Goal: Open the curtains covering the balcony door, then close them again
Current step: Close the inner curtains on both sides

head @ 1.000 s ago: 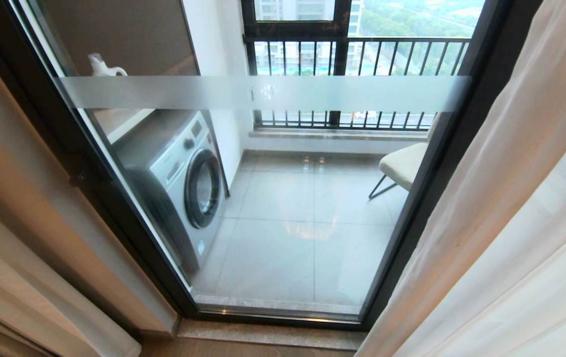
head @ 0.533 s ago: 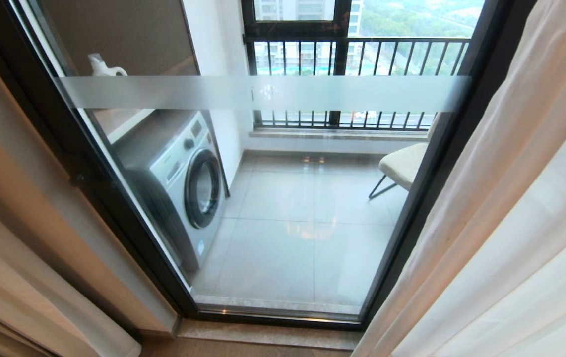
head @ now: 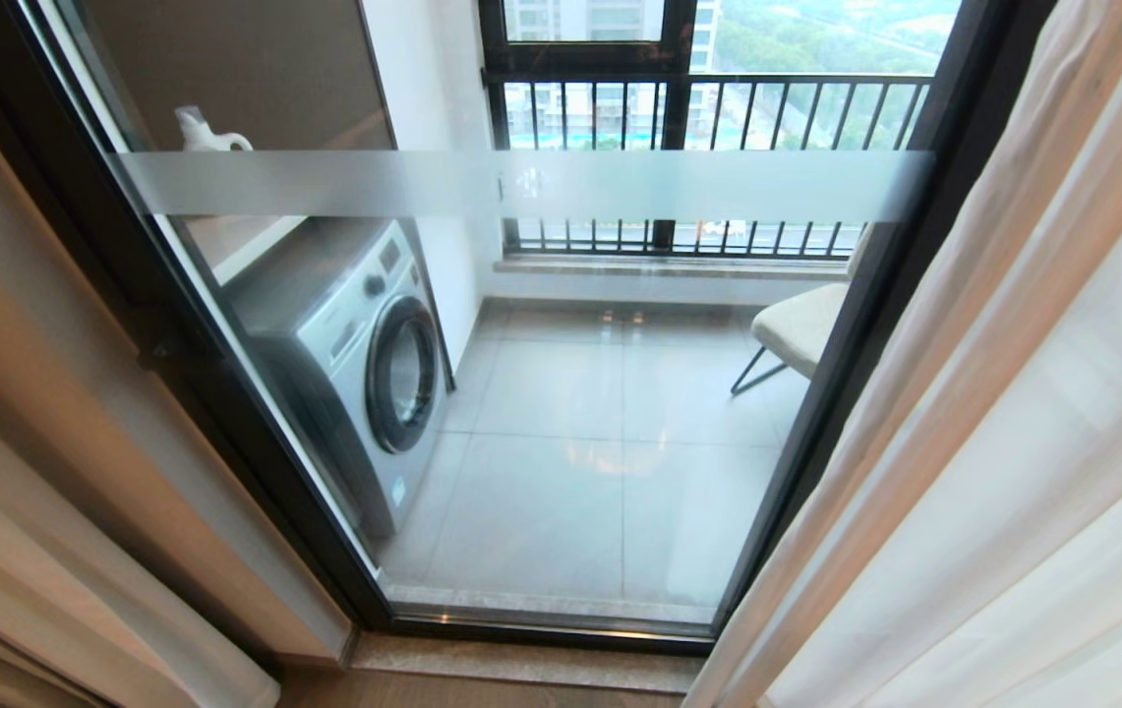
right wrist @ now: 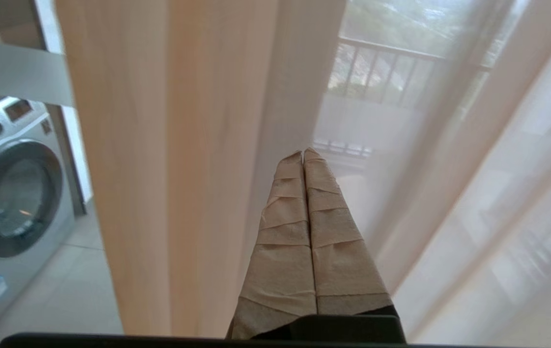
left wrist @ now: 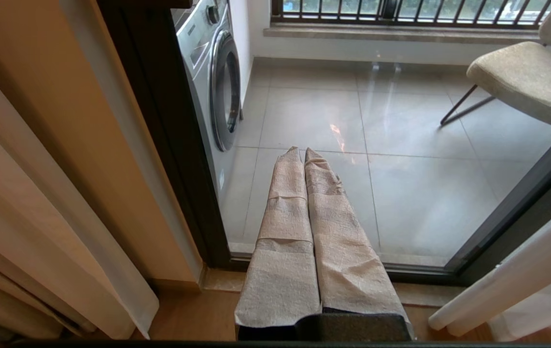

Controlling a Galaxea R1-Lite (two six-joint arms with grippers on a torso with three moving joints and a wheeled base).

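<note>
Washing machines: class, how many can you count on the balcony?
1. The washing machine stands against the balcony's left wall, behind the balcony door glass. Curtains hide the right side, so more may be hidden.

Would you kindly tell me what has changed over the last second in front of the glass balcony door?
The sheer white curtain on the robot's right has crept leftward, its lower edge now covering slightly more of the black-framed glass balcony door. The right gripper stands shut against its folds; whether it pinches fabric cannot be told. The thick beige curtain on the left, the white washing machine, the chair and the shut left gripper look unchanged.
</note>
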